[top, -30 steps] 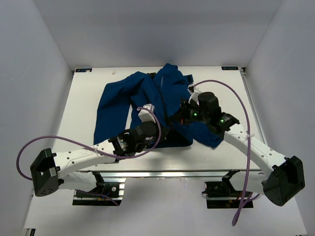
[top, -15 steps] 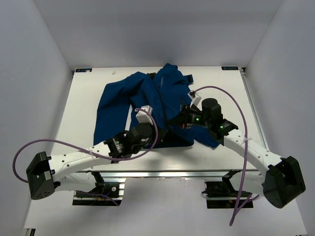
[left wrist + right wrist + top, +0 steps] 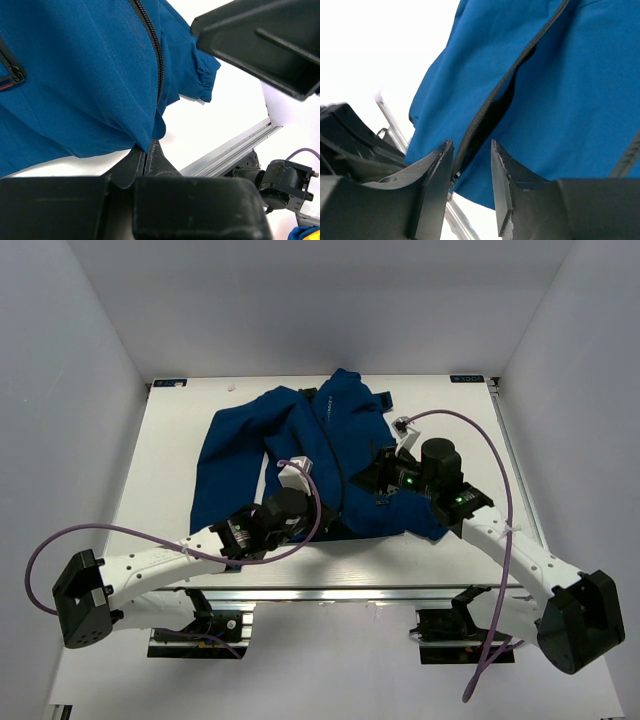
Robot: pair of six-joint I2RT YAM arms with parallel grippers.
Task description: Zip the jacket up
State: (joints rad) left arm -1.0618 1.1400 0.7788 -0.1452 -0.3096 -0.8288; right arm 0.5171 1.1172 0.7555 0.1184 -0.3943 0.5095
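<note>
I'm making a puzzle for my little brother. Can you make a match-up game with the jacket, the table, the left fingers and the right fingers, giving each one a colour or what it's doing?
Things:
1. jacket
2. table
3. left fingers
4. right fingers

Colour or state:
A. white
B. open
C. blue
D. shut, pinching the jacket's edge

Pairs: 1-C, 2-A, 3-D, 4-B

Left arm (image 3: 160, 560), right arm (image 3: 512, 543): white links, black joints, purple cables (image 3: 470, 426) (right: green lights (image 3: 405, 478)).
</note>
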